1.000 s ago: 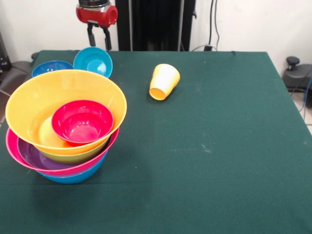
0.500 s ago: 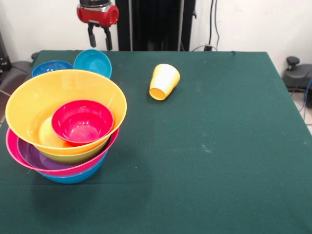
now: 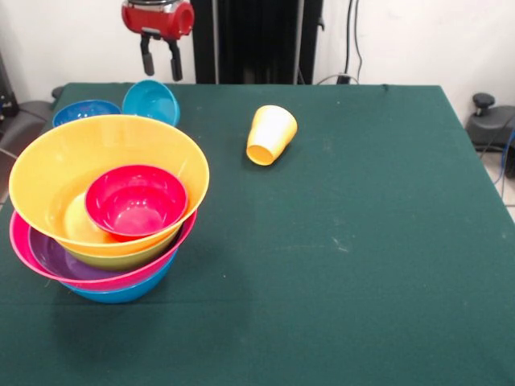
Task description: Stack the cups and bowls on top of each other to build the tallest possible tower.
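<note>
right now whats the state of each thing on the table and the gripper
gripper: open, empty, raised above the teal bowl
yellow cup: tipped on its side
teal bowl: tilted on edge
blue bowl: upright, behind the tower
red bowl: upright, nested in the orange bowl
tower: nested, leaning slightly

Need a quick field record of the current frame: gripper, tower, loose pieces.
gripper: open, empty, raised above the far left of the table
tower: nested pile, red bowl inside orange bowl; pink, purple, blue rims below
light blue bowl: tilted on edge behind the tower
dark blue bowl: beside it, upright
yellow cup: on its side, apart, mid-table
</note>
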`<state>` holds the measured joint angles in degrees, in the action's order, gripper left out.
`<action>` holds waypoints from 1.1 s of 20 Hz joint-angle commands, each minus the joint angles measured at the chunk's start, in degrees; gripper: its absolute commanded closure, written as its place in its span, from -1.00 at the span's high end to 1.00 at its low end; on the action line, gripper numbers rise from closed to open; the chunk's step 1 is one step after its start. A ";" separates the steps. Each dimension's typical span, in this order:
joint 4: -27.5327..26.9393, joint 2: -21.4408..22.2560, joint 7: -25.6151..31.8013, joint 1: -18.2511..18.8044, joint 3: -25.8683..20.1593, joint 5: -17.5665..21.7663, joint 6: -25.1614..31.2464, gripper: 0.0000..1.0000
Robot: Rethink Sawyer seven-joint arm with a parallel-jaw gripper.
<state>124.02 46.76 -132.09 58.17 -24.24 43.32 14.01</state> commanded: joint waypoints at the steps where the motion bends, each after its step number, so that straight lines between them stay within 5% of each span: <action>1: -1.00 3.30 10.17 -0.29 -8.71 -4.75 10.45 1.00; 8: -2.86 1.66 10.22 0.15 -10.12 -3.53 10.91 1.00; 16: -9.17 -10.65 3.50 -4.56 -3.93 5.32 1.17 1.00; 22: -11.98 -15.49 2.35 -4.91 -2.31 8.49 -2.64 1.00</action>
<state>117.85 38.92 -132.09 55.77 -28.52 45.97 15.07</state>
